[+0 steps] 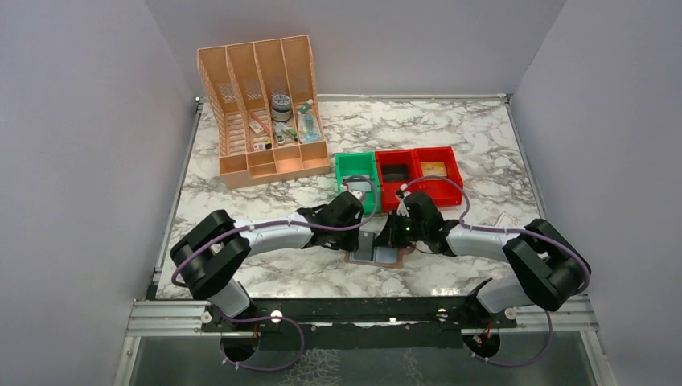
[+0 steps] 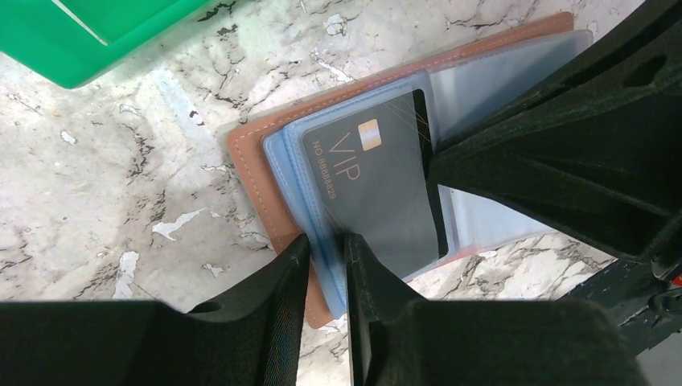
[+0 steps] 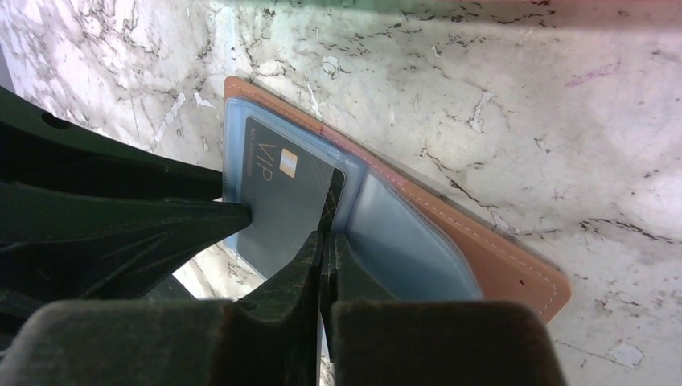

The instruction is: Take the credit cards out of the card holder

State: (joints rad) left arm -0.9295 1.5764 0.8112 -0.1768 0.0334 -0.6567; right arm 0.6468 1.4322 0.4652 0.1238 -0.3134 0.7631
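With the card holder (image 1: 375, 256) open on the surface (image 1: 482, 161) at 6 o'clock of the green bin (image 1: 356, 167), I draw the credit card (image 3: 281, 205), pinched in the right gripper (image 3: 326, 237), flat toward 3 o'clock while the narrow left gripper (image 2: 326, 241), clamp unconfirmed, braces the pocket.

Robot lab cell, a test rig and not a home or office. Two robot arms, left arm (image 1: 265, 235) and right arm (image 1: 482, 240), are bolted to a metal rail (image 1: 362, 314) at the near edge of a marble-look desk (image 1: 482, 137). Plain grey panels (image 1: 80, 121) box in three sides. Purple cables (image 1: 265, 366) loop loose off the bases. Props are set out like test items: peach file organiser (image 1: 241, 173), green bin (image 1: 356, 156), red bins (image 1: 416, 153). Cameras ride on both wrists.
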